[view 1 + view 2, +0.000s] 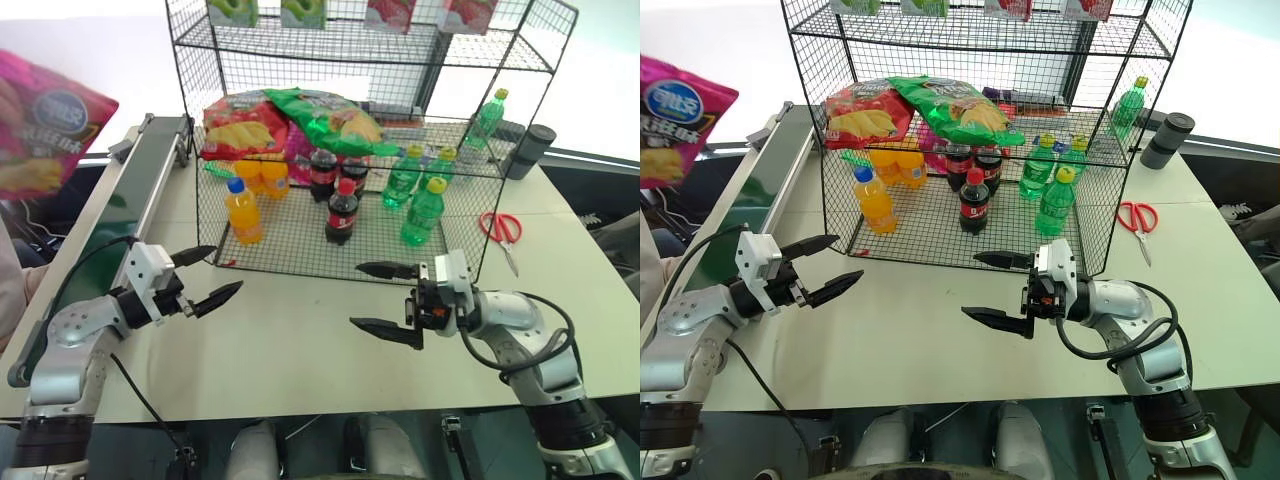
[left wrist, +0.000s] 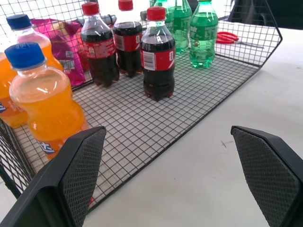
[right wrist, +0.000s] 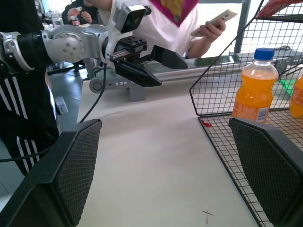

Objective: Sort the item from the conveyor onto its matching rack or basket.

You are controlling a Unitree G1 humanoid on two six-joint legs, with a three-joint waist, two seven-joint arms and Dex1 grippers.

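1. Grippers both hover over the table [image 1: 300, 350], near the rack's [image 1: 440, 60] front edge: the left gripper [image 1: 208, 276] spread wide and empty, the right gripper [image 1: 385, 300] likewise spread and empty, the two pointing toward each other.
2. The pink bag [image 1: 45, 125] is at far left, above the conveyor [image 1: 140, 190], held up by a person; it is not on the belt.
3. On the rack's lowest tier stand orange bottles [image 1: 243, 212], cola bottles [image 1: 342, 212] and green bottles [image 1: 423, 213].
4. A red bag [image 1: 235, 128] and a green bag [image 1: 330, 120] lie on the tier above.
5. Scissors [image 1: 500, 228] lie right of the rack, a dark cup [image 1: 530, 150] farther back.
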